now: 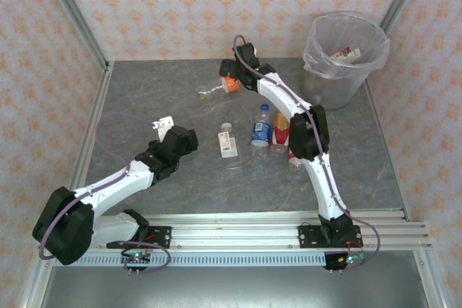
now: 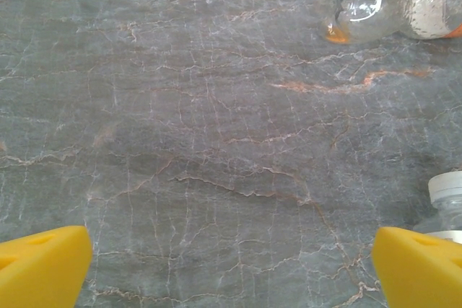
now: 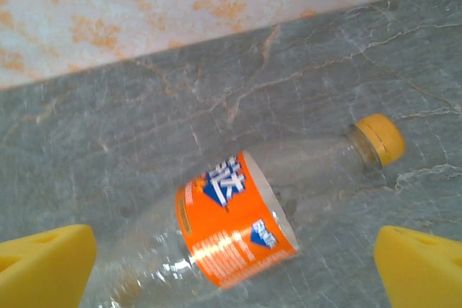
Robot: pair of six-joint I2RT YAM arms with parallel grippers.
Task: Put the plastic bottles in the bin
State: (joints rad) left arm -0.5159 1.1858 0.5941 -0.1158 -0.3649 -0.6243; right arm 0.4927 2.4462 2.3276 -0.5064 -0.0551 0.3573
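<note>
An orange-labelled plastic bottle [image 3: 238,221] with a yellow cap [image 3: 381,137] lies on its side at the far middle of the table [image 1: 224,89]. My right gripper [image 3: 234,268] hangs over it [image 1: 232,77], open, with one yellow finger on each side and no grip. Three more bottles lie mid-table: a white-labelled one [image 1: 228,140], a blue-labelled one [image 1: 261,129] and a red-and-yellow one [image 1: 281,131]. The grey bin [image 1: 345,70] stands at the far right with a bottle inside [image 1: 346,53]. My left gripper [image 1: 164,125] is open over bare table [image 2: 231,268].
The left wrist view has one clear bottle [image 2: 361,1] at its top right and a white-capped one [image 2: 449,192] at the right edge. A patterned wall [image 3: 144,12] runs close behind the orange-labelled bottle. The right arm [image 1: 307,135] crosses above the mid-table bottles.
</note>
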